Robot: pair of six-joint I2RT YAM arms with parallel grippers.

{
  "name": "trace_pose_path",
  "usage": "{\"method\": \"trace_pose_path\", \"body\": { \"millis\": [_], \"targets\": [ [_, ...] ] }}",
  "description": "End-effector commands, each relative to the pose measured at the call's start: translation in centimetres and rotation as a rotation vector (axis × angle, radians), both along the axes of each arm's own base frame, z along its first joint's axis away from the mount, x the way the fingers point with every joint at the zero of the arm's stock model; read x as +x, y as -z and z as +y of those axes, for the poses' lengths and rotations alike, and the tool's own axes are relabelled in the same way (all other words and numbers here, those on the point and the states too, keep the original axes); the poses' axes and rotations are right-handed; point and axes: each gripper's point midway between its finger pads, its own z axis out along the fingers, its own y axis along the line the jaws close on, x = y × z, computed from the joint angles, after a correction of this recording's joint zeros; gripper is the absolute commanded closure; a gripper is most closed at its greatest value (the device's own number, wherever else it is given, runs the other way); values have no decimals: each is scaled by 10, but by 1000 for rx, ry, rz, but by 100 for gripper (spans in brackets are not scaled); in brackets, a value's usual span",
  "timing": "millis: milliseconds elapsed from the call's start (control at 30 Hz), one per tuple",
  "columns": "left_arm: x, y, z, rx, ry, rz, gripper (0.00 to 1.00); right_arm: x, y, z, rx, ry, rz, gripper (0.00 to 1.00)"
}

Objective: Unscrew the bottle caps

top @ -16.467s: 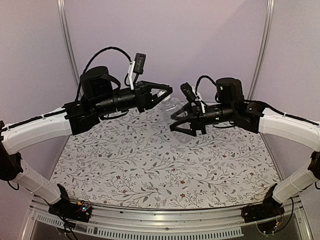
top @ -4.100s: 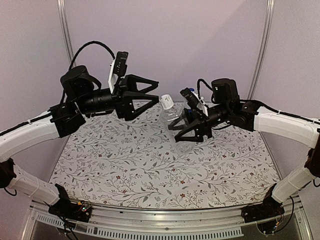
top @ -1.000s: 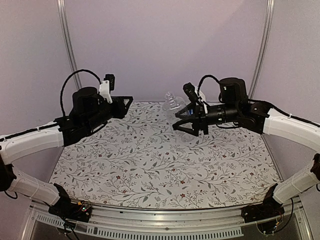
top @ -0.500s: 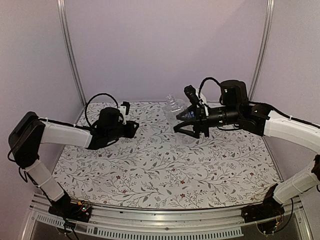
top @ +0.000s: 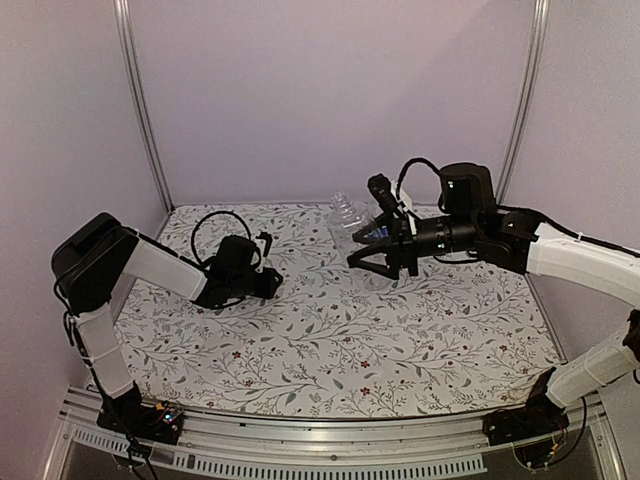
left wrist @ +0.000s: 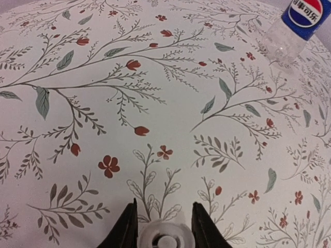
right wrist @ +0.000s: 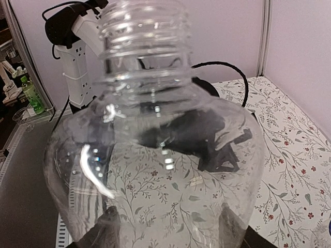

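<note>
My right gripper point(top: 362, 246) is shut on the plain clear bottle point(top: 345, 218) and holds it above the table's far middle, neck tilted up and left. In the right wrist view point(right wrist: 170, 227) the bottle point(right wrist: 150, 129) fills the frame, and its threaded neck is bare and open. My left gripper point(top: 270, 285) is low over the table at the left. In the left wrist view point(left wrist: 164, 227) it is shut on a pale round cap point(left wrist: 164, 238). The Pepsi-labelled bottle point(left wrist: 297, 23) stands far ahead of it. The blue cap is out of view.
The floral tablecloth point(top: 330, 350) covers the table. Purple walls and metal posts point(top: 140, 110) close in the back and sides. The left arm point(right wrist: 207, 134) shows through the held bottle.
My left arm has swung down and left from mid-air to the table surface with the pale cap. My right arm has kept the uncapped bottle nearly still.
</note>
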Motion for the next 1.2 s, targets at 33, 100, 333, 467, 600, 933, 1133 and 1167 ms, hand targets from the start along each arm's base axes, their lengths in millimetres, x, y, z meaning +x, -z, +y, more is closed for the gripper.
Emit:
{"method": "trace_pose_path", "body": {
  "millis": [33, 100, 333, 467, 600, 933, 1133, 1167],
  "targets": [
    [7, 9, 2, 18, -1, 13, 83, -1, -5, -1, 24, -2, -13, 39],
    [5, 13, 2, 18, 1, 24, 83, -1, -4, -1, 23, -2, -11, 39],
    [-1, 20, 5, 29, 5, 48, 74, -2, -2, -2, 22, 1, -6, 39],
    [-3, 9, 4, 4, 9, 34, 56, -1, -2, -2, 21, 5, -6, 39],
    [-4, -10, 5, -25, -1, 9, 36, 0, 4, -1, 12, 6, 6, 39],
    [-31, -131, -25, -221, 181, -144, 21, 3, 12, -4, 2, 35, 18, 38],
    [-94, -236, -54, -400, 493, -313, 21, -1, 10, -1, 1, 0, 23, 37],
    [-105, -250, -56, -430, 541, -330, 21, -3, 9, -1, 2, -14, 21, 37]
  ]
}}
